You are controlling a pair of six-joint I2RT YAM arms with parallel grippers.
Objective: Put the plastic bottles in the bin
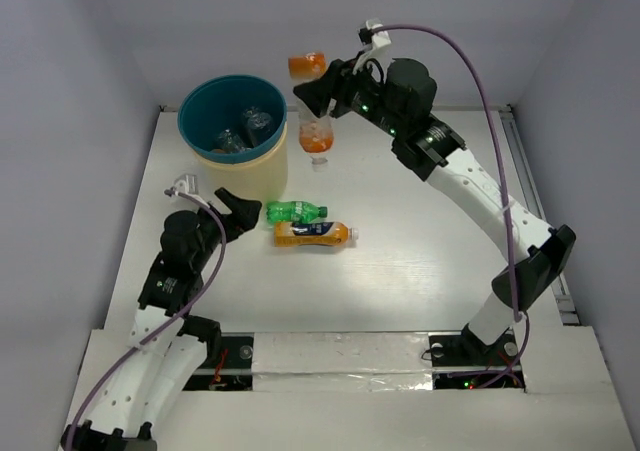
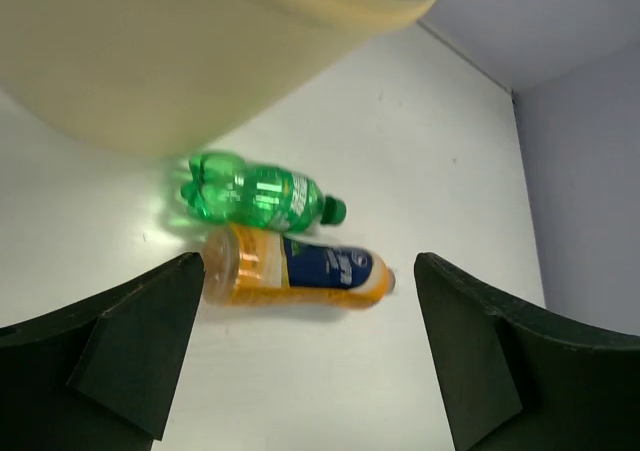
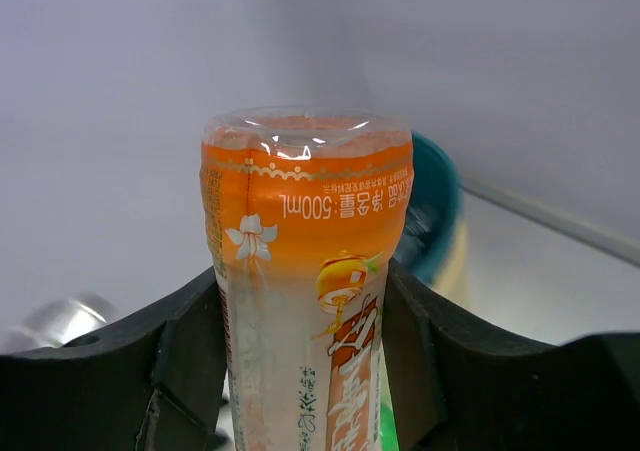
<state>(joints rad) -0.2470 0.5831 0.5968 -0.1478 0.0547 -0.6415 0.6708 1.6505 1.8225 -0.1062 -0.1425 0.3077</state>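
Bottles are in three places. Inside the bin (image 1: 190, 106), which stands at the far-left corner of the tabletop, at least two clear bottles (image 1: 245, 131) lie on the teal bottom. A green bottle (image 1: 297, 211) and a dark-labelled bottle (image 1: 315, 234) lie on their sides just in front of the bin, left of the table's middle. They lie side by side and seem to touch, the green one nearer the bin, both caps pointing to the right edge.

An orange bottle (image 1: 316, 136) is clamped near its base in the right gripper (image 1: 318, 99), just right of the bin's rim near the far edge. The right wrist view shows both fingers pressed against its orange-and-white label, its base turned toward the camera and the bin's teal rim behind it. Whether it hangs above the table or touches it I cannot tell.

The left gripper (image 1: 240, 214) is low near the left edge with its jaws spread wide and nothing between them, facing the two lying bottles.
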